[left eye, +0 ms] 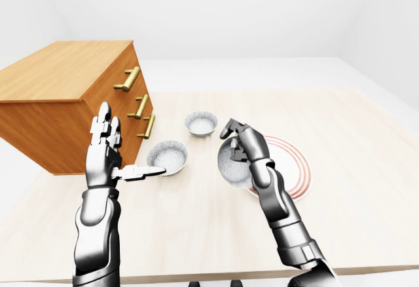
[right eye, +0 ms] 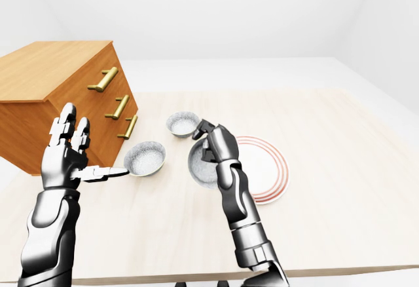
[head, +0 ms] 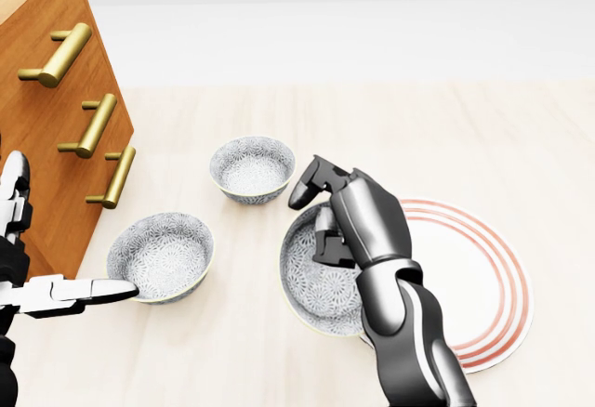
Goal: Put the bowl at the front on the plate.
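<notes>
Status: bowl (head: 314,282) is gripped at its rim by the right hand (head: 358,221), fingers closed over the edge. The bowl is held steeply tilted, its inside turned toward the head view's left, at the left edge of the plate (head: 469,286). Judged grasped and lifted. Left to do: carry over the plate's middle, level, set down, release.

Left hand (left eye: 103,162) is open and holds nothing, fingers spread upward, one finger stretched toward the second bowl (head: 160,256). Third bowl (head: 251,169) stands on the worktop (head: 465,137), apart from both.

Not resolved: the plate's left part is covered by bowl and arm. Whether the bowl's lower rim is clear of the worktop cannot be told. The bowl's outer side under the palm is hidden.
</notes>
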Tool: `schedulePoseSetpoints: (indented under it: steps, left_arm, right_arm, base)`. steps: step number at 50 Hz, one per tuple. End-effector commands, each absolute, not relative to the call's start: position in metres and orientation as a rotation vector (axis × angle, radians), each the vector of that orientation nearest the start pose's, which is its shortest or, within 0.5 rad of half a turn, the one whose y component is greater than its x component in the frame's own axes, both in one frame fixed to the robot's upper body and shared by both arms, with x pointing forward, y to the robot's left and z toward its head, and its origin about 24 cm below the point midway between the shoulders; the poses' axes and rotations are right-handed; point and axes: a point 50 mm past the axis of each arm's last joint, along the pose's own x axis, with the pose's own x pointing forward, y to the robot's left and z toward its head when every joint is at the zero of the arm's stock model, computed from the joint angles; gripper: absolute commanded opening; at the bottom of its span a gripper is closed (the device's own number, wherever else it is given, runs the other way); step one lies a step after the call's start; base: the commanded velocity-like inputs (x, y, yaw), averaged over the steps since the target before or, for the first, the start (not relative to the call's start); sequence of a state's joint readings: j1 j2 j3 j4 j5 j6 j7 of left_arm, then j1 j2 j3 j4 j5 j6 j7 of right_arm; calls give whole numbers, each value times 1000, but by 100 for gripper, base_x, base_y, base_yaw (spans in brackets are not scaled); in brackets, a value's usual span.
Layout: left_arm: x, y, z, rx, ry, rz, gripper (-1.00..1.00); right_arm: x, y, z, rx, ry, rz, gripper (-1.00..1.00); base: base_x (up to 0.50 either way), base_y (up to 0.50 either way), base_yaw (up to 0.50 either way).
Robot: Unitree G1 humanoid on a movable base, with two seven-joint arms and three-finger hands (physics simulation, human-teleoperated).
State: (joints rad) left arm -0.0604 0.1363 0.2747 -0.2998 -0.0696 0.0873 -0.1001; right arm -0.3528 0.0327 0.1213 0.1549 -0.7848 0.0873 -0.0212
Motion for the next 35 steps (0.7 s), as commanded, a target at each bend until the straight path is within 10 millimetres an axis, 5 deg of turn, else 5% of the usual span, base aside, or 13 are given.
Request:
schedulePoseSetpoints:
  steps: [1,35]
  left_arm:
    - [249,222,128,103,-291,131,99]
    - [256,224,115,98,-232,136,99]
  right_arm:
    - [327,-106,109,-800,-203,36,-100]
    - [371,-162,143,-1033,-125,-29,-100]
  base:
    - [0,0,0]
    - [0,0,0]
